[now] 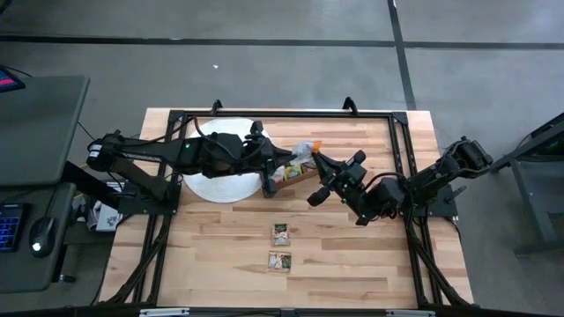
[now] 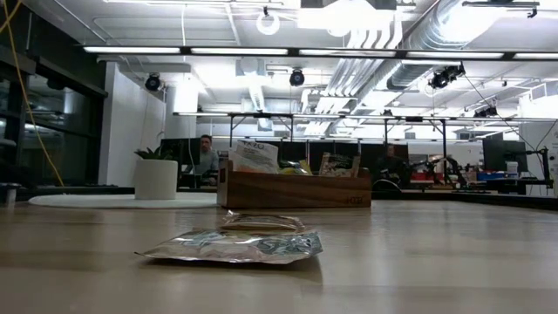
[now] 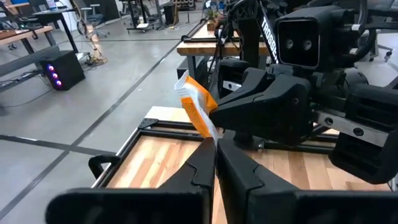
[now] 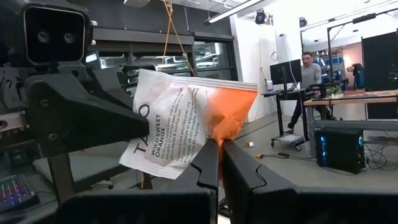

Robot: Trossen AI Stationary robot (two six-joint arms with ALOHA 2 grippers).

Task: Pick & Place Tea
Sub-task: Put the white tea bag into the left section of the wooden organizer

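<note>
Both of your grippers are clamped on one orange-and-white tea sachet [image 4: 186, 124], held in the air above the wooden box [image 1: 295, 173]: left gripper [image 3: 214, 146] and right gripper [image 4: 220, 144] meet it from opposite sides, equally near.

Wooden table [image 1: 352, 264]: sachets [image 1: 280, 247], box [image 2: 296, 188], disc [image 1: 216, 180].

Bright, even indoor light from long ceiling strip lights [image 2: 261, 51]. The wooden table [image 1: 352, 264] is evenly lit with only soft, faint shadows. In the low view, the foil sachet [image 2: 231, 247] casts a thin shadow and glints slightly; the background room looks soft.
</note>
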